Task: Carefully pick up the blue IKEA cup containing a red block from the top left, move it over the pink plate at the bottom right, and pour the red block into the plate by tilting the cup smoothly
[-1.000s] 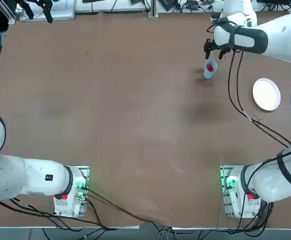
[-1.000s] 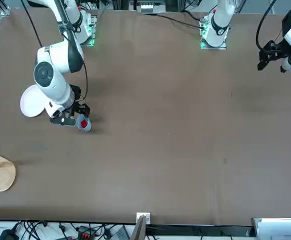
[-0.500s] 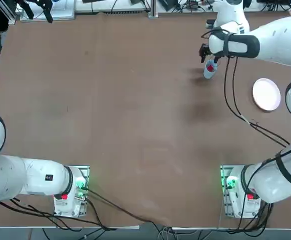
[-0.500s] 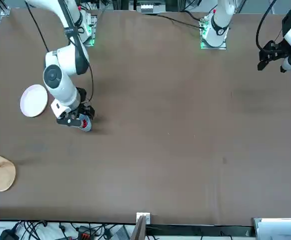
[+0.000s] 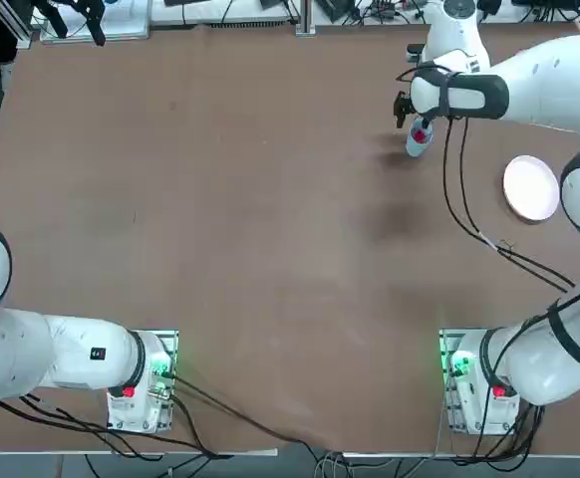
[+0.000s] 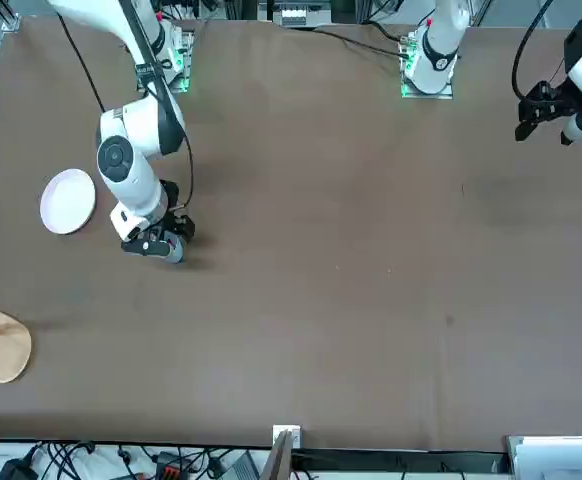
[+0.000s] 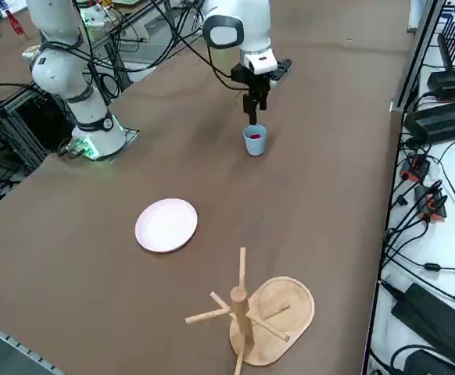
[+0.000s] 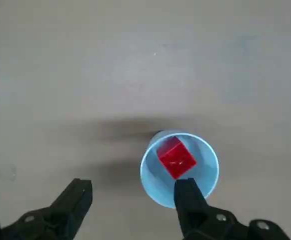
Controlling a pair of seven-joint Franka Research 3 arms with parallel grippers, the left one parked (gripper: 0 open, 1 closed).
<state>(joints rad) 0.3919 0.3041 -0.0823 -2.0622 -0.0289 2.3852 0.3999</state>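
Light-blue plastic tumbler, upright on the brown tabletop, 1 red block inside. Likely light, slightly springy, smooth; take by opposite walls below the rim, gently (block may rattle). Right gripper above it: 2 fingers spread wide, nothing pinched, 1 fingertip overlapping the rim in wrist view; contact unclear.

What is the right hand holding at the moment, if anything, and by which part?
Nothing; its fingers are open above the blue cup.
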